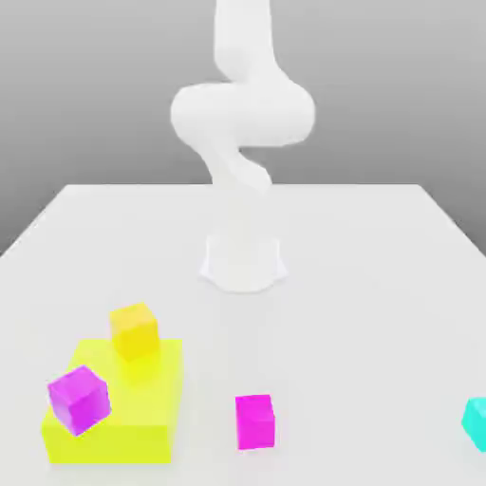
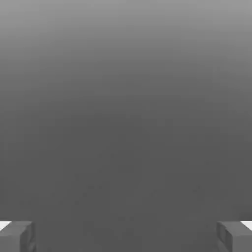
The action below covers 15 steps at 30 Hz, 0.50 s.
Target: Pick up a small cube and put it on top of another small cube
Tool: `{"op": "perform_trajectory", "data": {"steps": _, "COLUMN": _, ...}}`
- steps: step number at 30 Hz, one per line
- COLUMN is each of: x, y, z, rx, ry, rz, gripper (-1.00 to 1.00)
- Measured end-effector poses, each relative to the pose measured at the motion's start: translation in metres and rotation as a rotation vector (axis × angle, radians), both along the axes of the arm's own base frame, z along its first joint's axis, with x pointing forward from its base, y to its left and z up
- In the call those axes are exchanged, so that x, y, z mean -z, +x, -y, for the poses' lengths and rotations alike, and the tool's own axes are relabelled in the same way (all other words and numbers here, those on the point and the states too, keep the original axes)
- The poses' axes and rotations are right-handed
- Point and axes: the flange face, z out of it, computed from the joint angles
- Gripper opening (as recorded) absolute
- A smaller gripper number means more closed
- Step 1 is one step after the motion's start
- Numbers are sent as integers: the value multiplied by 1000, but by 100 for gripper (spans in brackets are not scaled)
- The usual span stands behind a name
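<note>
the small cube (image 1: pixel 254 421) sits flat on the table (image 1: pixel 361 285), one face toward the camera; the gripper (image 2: pixel 126 236) stands wide open, empty.

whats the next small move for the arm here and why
Probably bring the gripper, open and empty, down over the magenta cube. That cube sits alone on the table, untouched, while the purple cube and orange-yellow cube rest on the big yellow block.

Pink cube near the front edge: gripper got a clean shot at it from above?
Probably yes. The magenta cube sits alone on the table, apart from the big yellow block and the cyan cube. The gripper has its fingers wide apart, holding nothing.
</note>
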Motion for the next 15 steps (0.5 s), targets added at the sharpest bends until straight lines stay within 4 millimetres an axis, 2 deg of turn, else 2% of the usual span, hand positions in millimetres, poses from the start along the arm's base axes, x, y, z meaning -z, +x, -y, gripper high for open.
{"op": "perform_trajectory", "data": {"steps": 3, "x": 62, "y": 36, "z": -2, "rx": -13, "ry": -4, "rz": -98, "gripper": 0}}
{"op": "perform_trajectory", "data": {"steps": 7, "x": 146, "y": 68, "z": -5, "rx": -30, "ry": -11, "rz": -224, "gripper": 0}}
{"op": "perform_trajectory", "data": {"steps": 11, "x": 232, "y": 82, "z": -8, "rx": -47, "ry": -17, "rz": -349, "gripper": 0}}
{"op": "perform_trajectory", "data": {"steps": 15, "x": 317, "y": 80, "z": -11, "rx": -64, "ry": -25, "rz": -473, "gripper": 0}}
